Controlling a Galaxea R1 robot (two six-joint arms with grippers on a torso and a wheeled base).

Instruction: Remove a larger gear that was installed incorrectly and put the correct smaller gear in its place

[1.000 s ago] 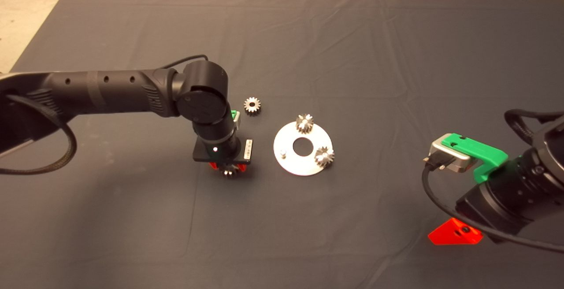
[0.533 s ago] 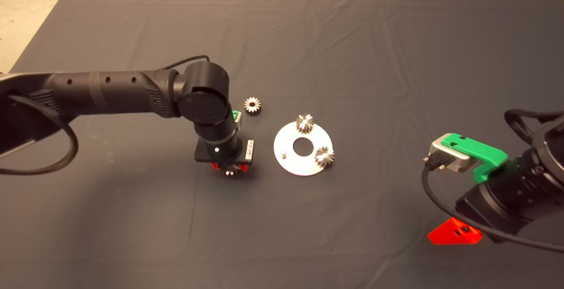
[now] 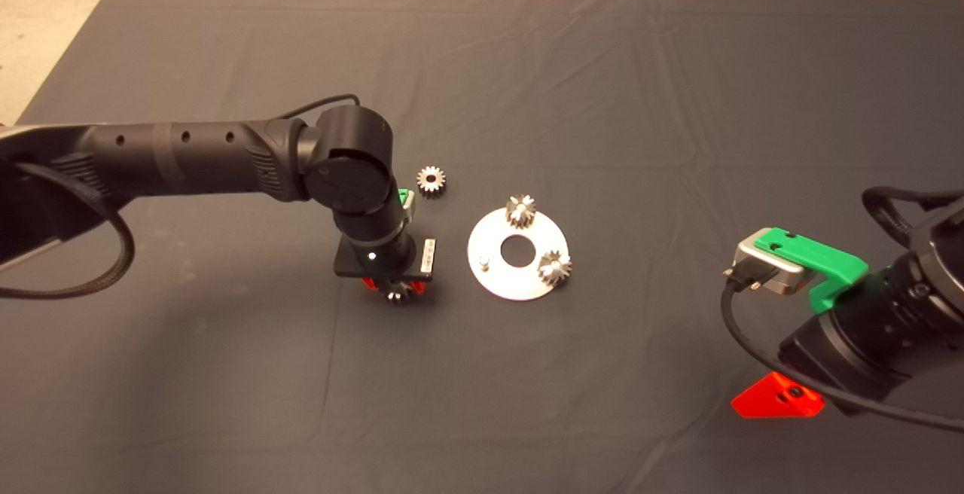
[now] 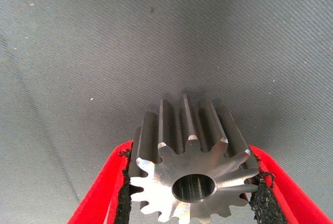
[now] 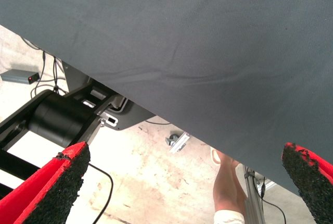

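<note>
Silver larger gear (image 4: pixel 190 169) sat clamped in left gripper (image 3: pixel 393 290) just left of the plate (image 3: pixel 517 283); smaller gear (image 3: pixel 431 178) lay beyond on mat (image 3: pixel 602 87); right gripper (image 5: pixel 187 193) parked, fingers spread.

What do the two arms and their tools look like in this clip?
Both arms are black and tubular. The left arm has a braided black cable; its tool has red fingers with black pads. The right tool looks alike, under a green bracket.

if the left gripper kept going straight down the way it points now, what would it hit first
Probably just the bare mat. The left gripper points down with its jaws shut on the larger gear, and nothing else shows below it. How high it hangs is unclear.
</note>
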